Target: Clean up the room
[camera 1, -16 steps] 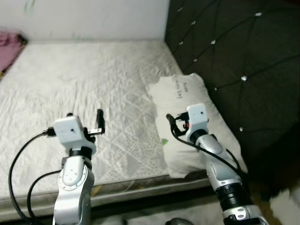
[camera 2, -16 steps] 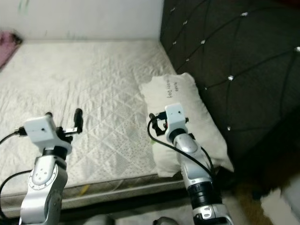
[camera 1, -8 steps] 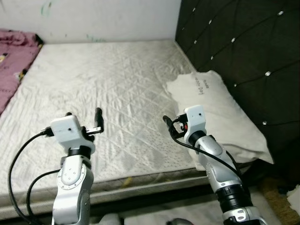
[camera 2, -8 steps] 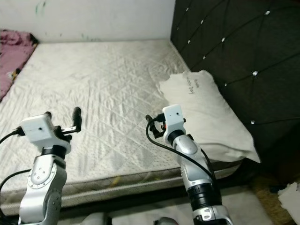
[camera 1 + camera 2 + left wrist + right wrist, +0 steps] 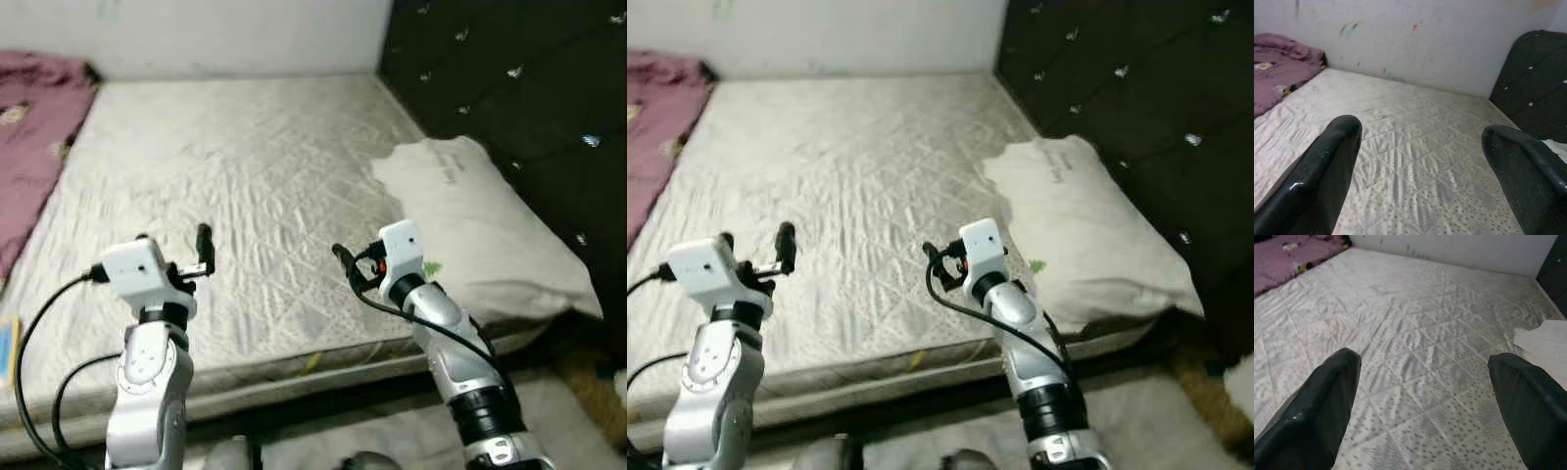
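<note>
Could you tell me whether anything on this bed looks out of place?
The pillow lies askew, its corner hanging over the mattress edge. A purple blanket is bunched up along the mattress's far left side.

Silver arms, white wrist boxes, black cables.

Mattress (image 5: 245, 166) middle bare, open; pillow (image 5: 480, 230) right, purple blanket (image 5: 34, 127) left.

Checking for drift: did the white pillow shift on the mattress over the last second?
No. The white pillow lies against the black tufted headboard as before; the camera turned.
</note>
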### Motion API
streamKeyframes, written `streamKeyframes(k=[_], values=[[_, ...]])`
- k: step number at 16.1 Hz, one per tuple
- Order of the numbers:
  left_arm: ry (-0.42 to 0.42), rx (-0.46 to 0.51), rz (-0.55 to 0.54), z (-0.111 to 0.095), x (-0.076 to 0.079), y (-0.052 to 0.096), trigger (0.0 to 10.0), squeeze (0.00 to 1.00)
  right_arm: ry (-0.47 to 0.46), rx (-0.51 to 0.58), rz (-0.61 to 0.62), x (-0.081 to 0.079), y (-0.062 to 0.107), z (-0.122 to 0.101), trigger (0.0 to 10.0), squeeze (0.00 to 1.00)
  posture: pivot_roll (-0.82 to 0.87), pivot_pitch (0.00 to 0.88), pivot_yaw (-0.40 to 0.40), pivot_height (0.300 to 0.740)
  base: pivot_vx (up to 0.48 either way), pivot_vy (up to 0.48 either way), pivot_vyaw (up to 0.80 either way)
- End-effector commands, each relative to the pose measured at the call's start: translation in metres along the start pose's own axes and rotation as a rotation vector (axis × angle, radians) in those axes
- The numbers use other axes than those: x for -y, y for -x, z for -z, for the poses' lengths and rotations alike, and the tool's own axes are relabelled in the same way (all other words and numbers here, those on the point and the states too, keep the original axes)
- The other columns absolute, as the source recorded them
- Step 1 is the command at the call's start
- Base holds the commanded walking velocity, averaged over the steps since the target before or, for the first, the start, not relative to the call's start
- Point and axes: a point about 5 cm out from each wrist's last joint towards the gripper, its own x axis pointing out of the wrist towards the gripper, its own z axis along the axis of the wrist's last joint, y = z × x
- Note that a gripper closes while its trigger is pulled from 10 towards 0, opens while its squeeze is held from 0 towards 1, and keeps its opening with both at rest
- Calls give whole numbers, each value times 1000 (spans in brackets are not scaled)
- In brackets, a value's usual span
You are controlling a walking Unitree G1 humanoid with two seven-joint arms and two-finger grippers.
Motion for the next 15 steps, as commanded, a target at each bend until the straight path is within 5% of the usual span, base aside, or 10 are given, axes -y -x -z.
streamKeyframes(k=[1, 15], values=[[4, 7, -12, -3, -1, -1, 10000, 0, -14, 37, -52, -10, -5, -11, 10000, 0, -1, 6, -25, 740, 0, 480, 0], [15, -12, -12, 0, 0, -3, 10000, 0, -38, 48, -80, -11, -6, -14, 10000, 0, -1, 7, -26, 740, 0, 480, 46]])
